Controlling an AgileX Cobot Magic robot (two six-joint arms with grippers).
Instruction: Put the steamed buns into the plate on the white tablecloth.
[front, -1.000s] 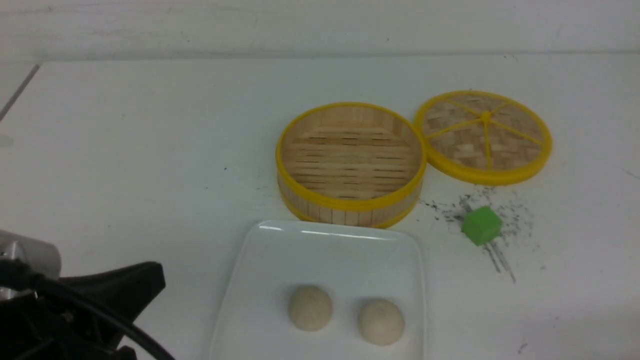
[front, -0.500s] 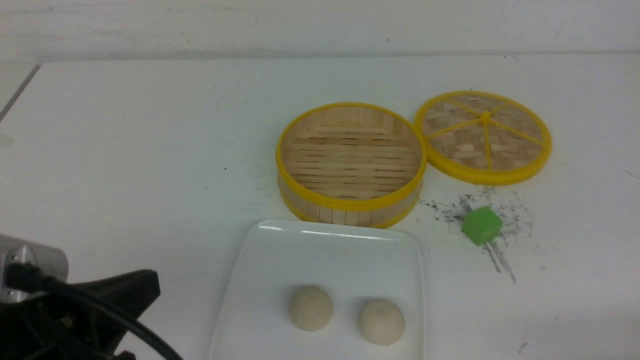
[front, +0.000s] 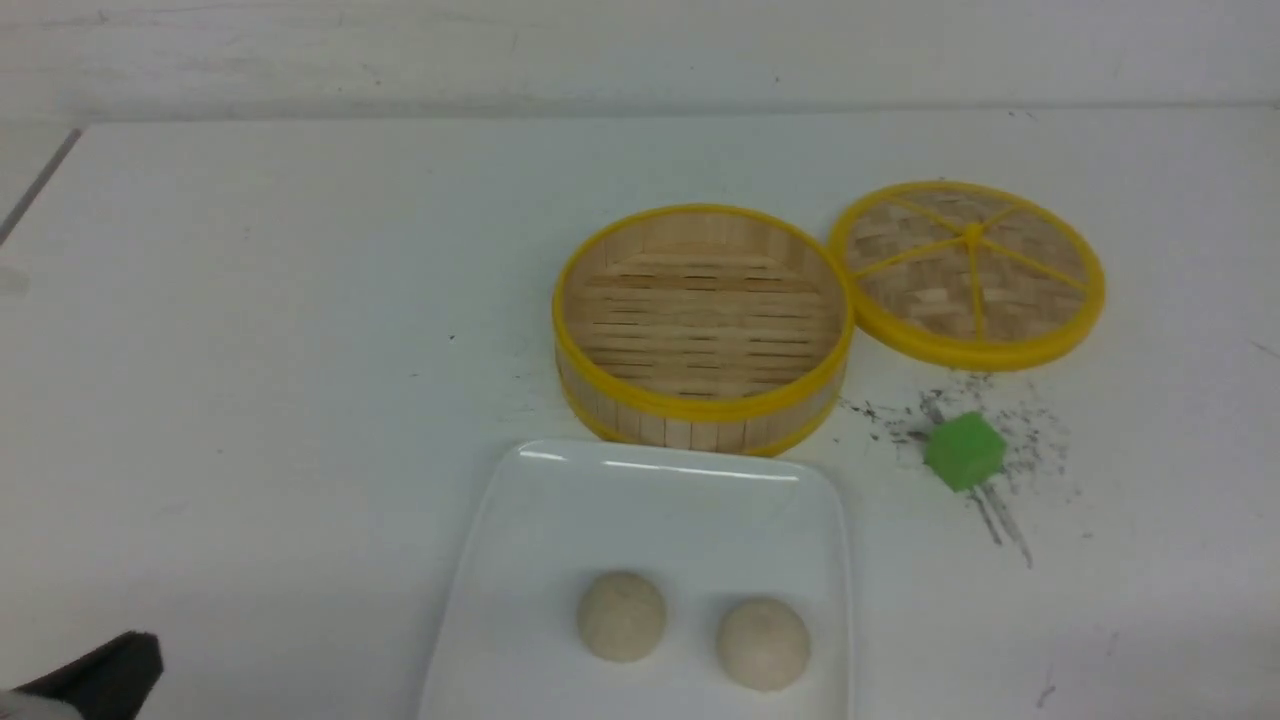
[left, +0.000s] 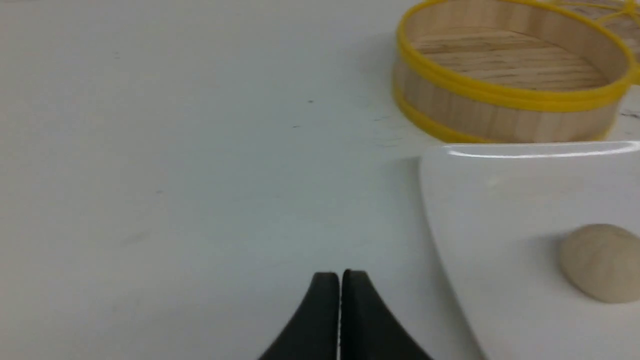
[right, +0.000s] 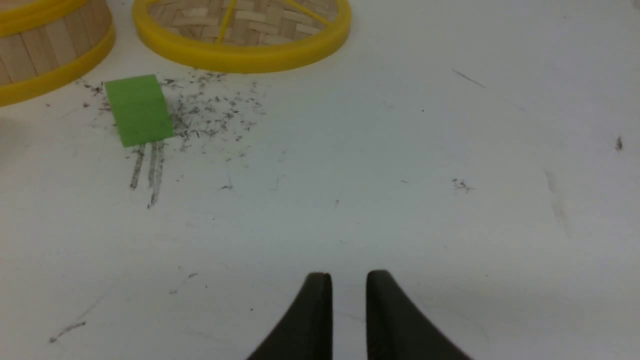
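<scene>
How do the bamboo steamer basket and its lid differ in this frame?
The steamer basket is a deep ring with tall slatted wooden walls and a slatted floor; the lid is shallow and flat, with a woven surface crossed by yellow spokes. The basket stands just behind the plate; the lid lies to the basket's right, beyond the green cube. The basket looks somewhat wider. Both are round, yellow-rimmed, empty, and rest on the white tablecloth.

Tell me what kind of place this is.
Probably a robot test bench staged as a dim sum setting: a scuffed white tablecloth, an empty bamboo steamer with its lid off, and two steamed buns on a plate.
</scene>
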